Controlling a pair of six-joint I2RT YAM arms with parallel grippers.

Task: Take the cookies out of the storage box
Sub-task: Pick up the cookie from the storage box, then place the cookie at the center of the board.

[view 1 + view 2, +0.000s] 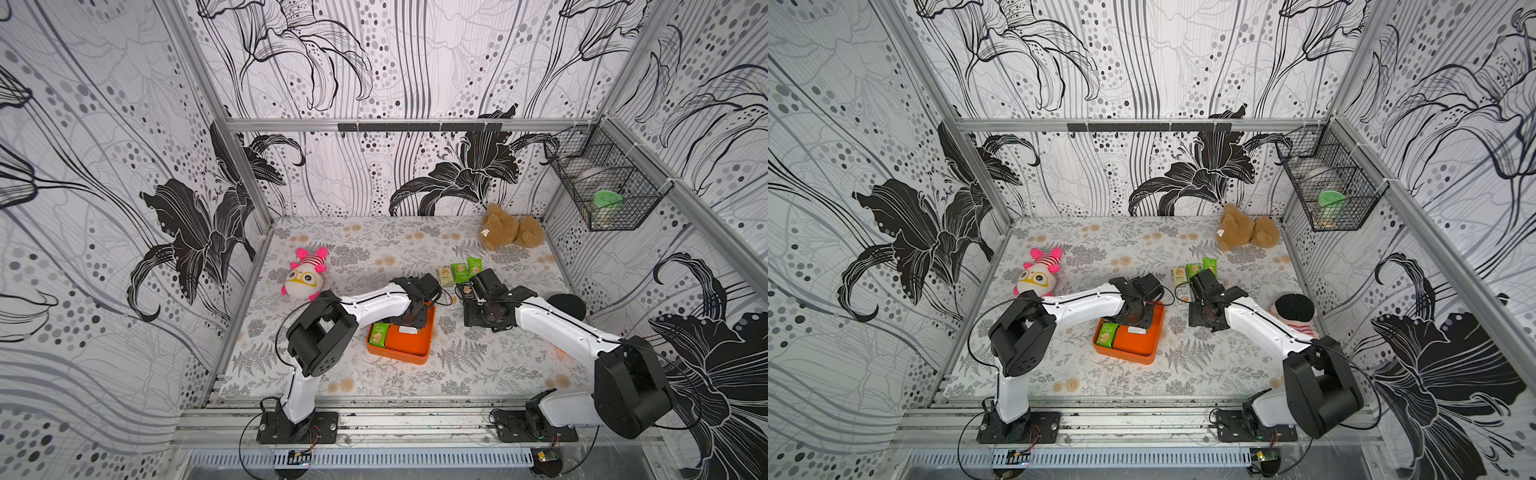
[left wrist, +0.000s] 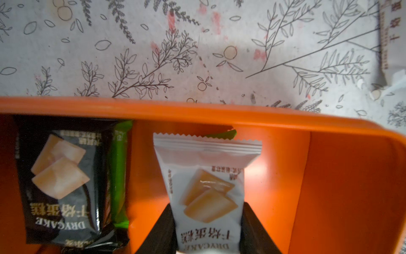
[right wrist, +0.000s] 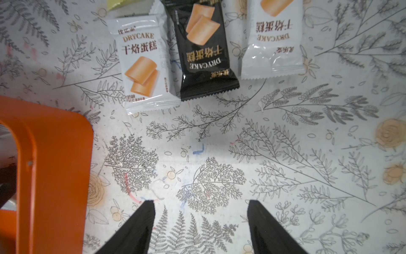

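Observation:
The orange storage box [image 1: 409, 347] [image 1: 1133, 343] sits mid-table, and my left gripper [image 2: 207, 205] reaches down into it. Its two black fingers press both sides of a white cookie packet [image 2: 208, 187], which stands raised off the box floor. A black packet [image 2: 59, 176] lies in the box over a green one [image 2: 118, 176]. In both top views another green packet [image 1: 379, 333] lies at the box's left side. My right gripper [image 3: 200, 202] hangs open over bare table to the right of the box. Beyond it lie white [image 3: 145, 70], black [image 3: 204, 48] and white [image 3: 274, 37] packets.
Pale yellow and green packets [image 1: 460, 272] lie in a row behind the right arm. A pink-and-white plush toy [image 1: 305, 278] sits at the left and a brown teddy [image 1: 509, 228] at the back right. A black wire basket [image 1: 606, 187] hangs on the right wall.

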